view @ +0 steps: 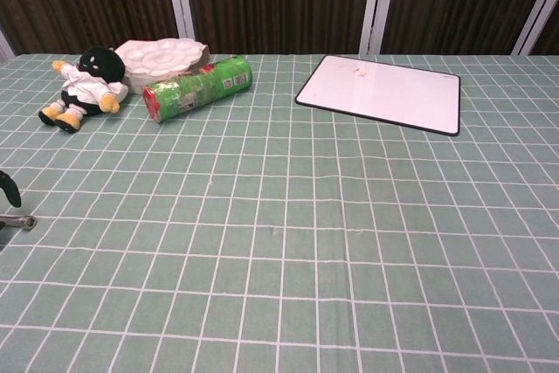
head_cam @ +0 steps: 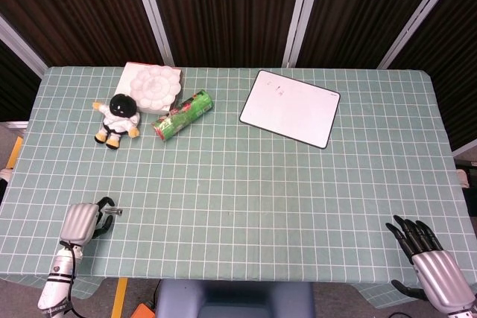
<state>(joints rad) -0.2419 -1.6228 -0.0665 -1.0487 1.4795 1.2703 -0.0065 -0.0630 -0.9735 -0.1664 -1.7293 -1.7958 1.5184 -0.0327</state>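
A small metal pin lies on the green checked tablecloth near the front left; the chest view shows the pin at the left edge. My left hand sits just left of it, palm down, dark fingers curled around the pin's left end. One fingertip shows in the chest view above the pin. My right hand hovers past the table's front right corner, fingers spread and holding nothing.
At the back left sit a white flower-shaped palette, a black-and-white plush doll and a green can on its side. A whiteboard lies at the back centre right. Dark curtains stand behind the table.
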